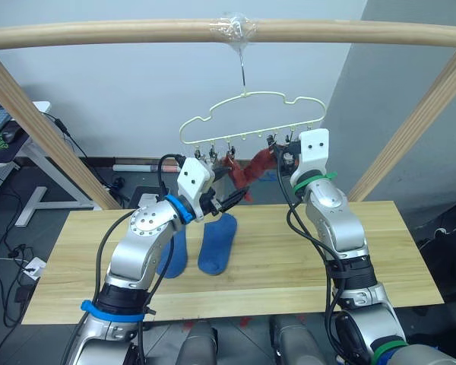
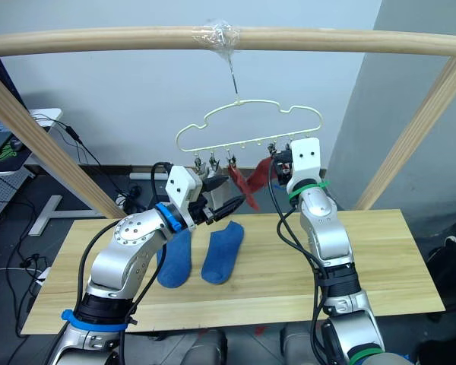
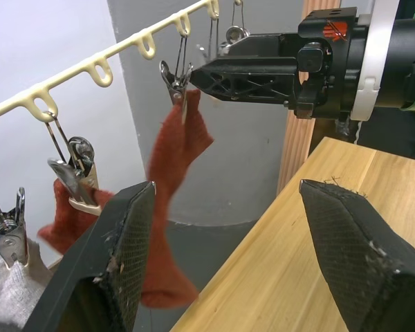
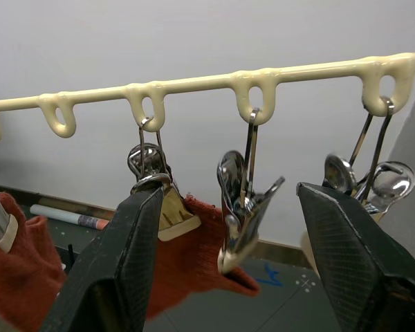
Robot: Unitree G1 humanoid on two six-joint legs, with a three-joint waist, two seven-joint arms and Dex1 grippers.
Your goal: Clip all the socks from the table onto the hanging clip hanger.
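The pale yellow-green clip hanger (image 1: 251, 114) hangs by its hook from the top pole. Two rust-red socks dangle from its clips, shown as red cloth (image 3: 180, 138) in the left wrist view. A grey sock (image 3: 7, 297) hangs from a clip beside them. Two blue socks (image 1: 218, 243) (image 1: 173, 251) lie flat on the table (image 1: 289, 258). My left gripper (image 3: 238, 256) is open just below and left of the red socks, holding nothing. My right gripper (image 4: 238, 270) is open at clip height, with a metal clip (image 4: 243, 207) between its fingers, untouched.
A round wooden pole frame (image 1: 137, 34) spans overhead, with slanted posts (image 1: 38, 122) (image 1: 418, 129) at both ends of the table. A white desk with cables (image 1: 30, 152) stands off to the left on the floor.
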